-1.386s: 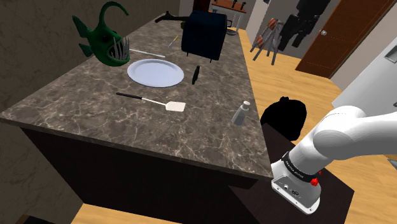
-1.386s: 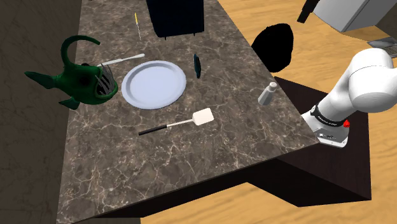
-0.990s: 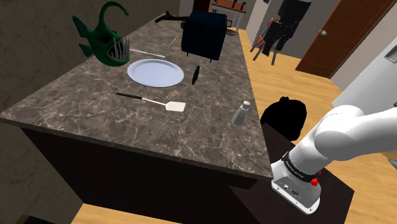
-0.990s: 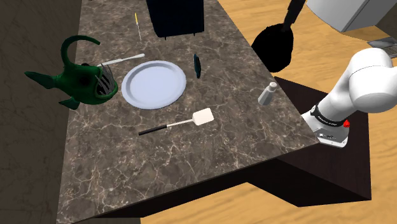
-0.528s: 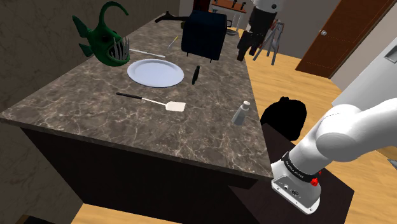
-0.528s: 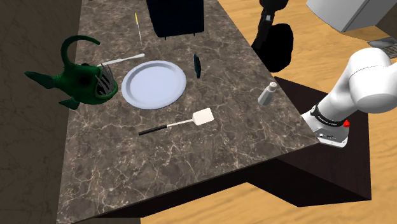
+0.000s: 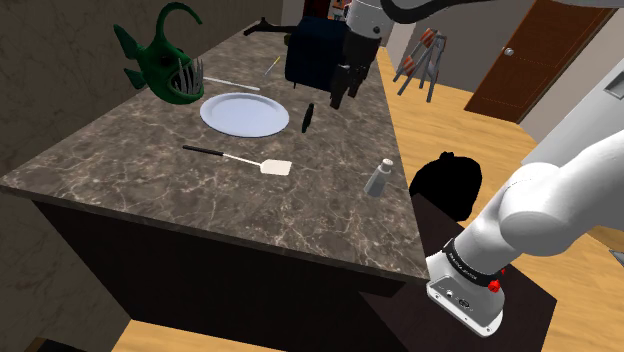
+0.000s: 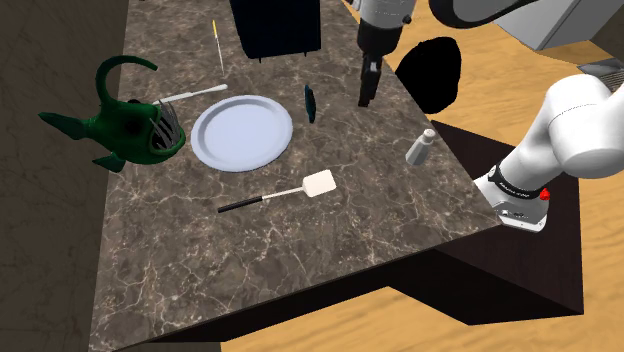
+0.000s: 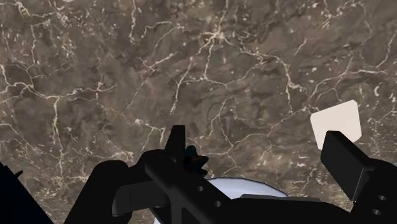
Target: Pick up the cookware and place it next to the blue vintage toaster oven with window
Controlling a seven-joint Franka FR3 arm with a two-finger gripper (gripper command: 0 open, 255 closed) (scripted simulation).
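A dark blue toaster oven [image 7: 320, 50] [image 8: 277, 25] stands at the far end of the marble counter [image 7: 150, 170]. Behind it a dark pan-like piece with a handle [image 7: 266, 27] sticks out toward the shoulder view's left. A spatula [image 7: 240, 158] [image 8: 290, 193] with a black handle lies mid-counter, and its white head [image 9: 336, 123] appears past the fingers. My gripper [image 7: 342, 92] [image 8: 367, 92] [image 9: 261, 156] hangs open and empty above the counter, just in front of the toaster oven.
A white plate [image 7: 244, 113] [image 8: 241, 133] [image 9: 235, 188] lies beside a small dark object [image 7: 309, 117] [image 8: 310, 102]. A green anglerfish figure [image 7: 165, 65] stands further to the shoulder view's left. A grey shaker [image 7: 379, 180] [image 8: 420, 147] stands near the counter's edge.
The arm has swung in from over the wooden floor to above the counter, and the gripper now hangs beside the toaster oven. Nothing on the counter has moved.
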